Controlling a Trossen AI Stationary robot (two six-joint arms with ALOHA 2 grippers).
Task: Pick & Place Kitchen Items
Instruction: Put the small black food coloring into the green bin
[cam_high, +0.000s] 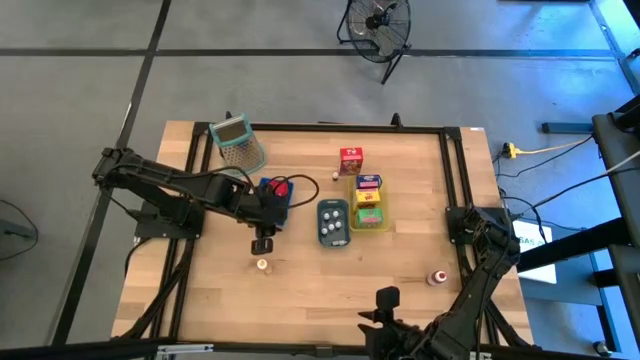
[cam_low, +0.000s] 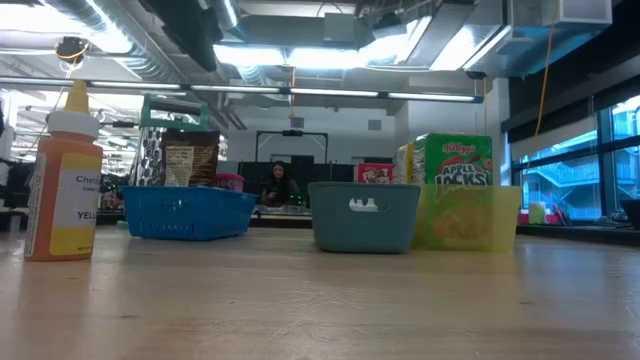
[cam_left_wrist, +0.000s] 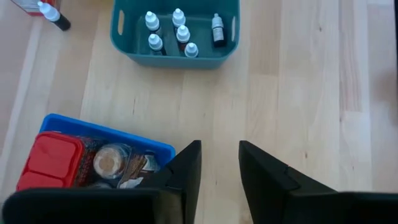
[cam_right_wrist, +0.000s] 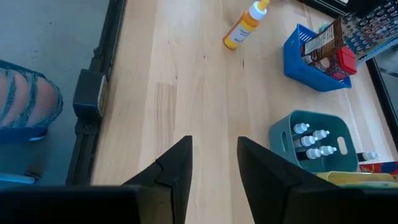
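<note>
Orange-yellow bottle (cam_low: 62, 172) stands upright — left gripper (cam_left_wrist: 219, 163) hovers beside it, slightly parted, empty.

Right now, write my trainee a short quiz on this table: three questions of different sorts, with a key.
1. True or false: the grey-blue tray holds several small white-capped bottles.
2. Which tray is the left gripper closest to? A) the blue tray B) the yellow tray C) the grey-blue tray
3. Fill in: the red carton stands outside every tray, on the bare ___.

Key: 1 true. 2 A; the gripper hangs open and empty just beside the blue tray's corner. 3 table.
</note>
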